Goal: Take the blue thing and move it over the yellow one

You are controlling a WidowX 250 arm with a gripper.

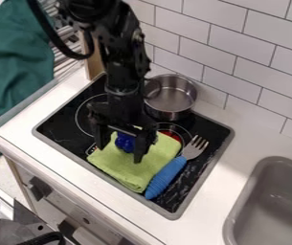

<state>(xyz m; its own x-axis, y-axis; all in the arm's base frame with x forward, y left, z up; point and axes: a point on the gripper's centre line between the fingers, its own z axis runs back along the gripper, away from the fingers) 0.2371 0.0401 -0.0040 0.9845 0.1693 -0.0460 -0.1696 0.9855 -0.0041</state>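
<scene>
The black gripper [119, 153] hangs over the yellow-green folded cloth [138, 172] on the stove, its fingers spread apart. Between them is a small dark-blue thing [124, 142], over the left upper part of the cloth. Some green shows between this thing and the left finger, while the right finger stands close beside it. Whether it rests on the cloth cannot be told. A fork with a light-blue handle [165, 177] lies along the cloth's right side, its grey tines pointing up and right.
A metal pot [170, 97] stands on the back of the black stove top [207, 139], close to the arm's right side. Behind the counter rises a white tiled wall [230, 57]. At the lower right is a grey sink [273, 203]; dark green fabric [14, 72] hangs at the left.
</scene>
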